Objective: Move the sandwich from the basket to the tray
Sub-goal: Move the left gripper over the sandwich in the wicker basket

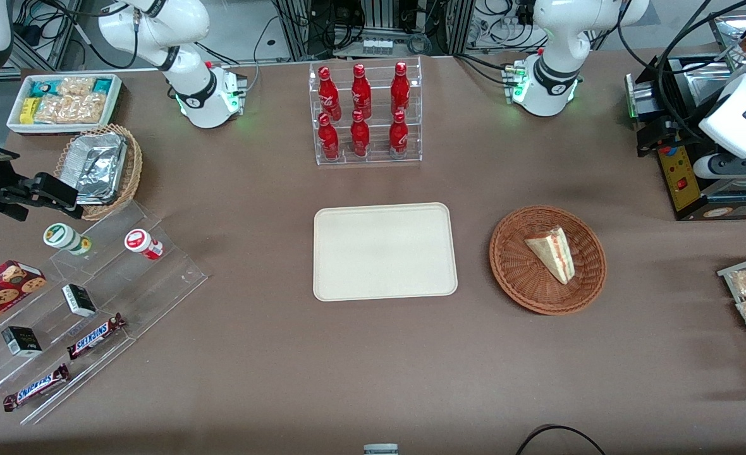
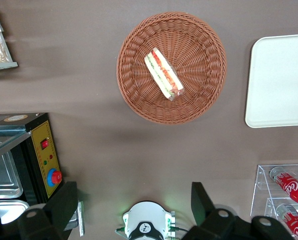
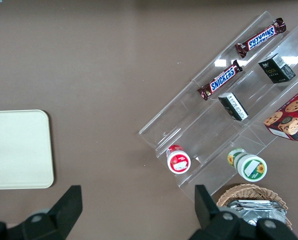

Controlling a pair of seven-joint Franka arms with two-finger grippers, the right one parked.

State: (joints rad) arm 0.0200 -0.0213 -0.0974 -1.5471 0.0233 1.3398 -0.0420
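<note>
Brown table (image 1: 234,392) bears basket (image 2: 171,67) with sandwich (image 2: 163,73); hand (image 2: 134,205) hovers open.

The sandwich (image 1: 552,252) lies in the basket (image 1: 513,265) beside the tray (image 1: 384,251).

Robotics lab — cable-strewn equipment racks (image 1: 379,25).

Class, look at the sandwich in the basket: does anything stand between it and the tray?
Nothing visible does. The sandwich lies in the basket, bare table separates it from the tray, and the open gripper hangs high above.
</note>
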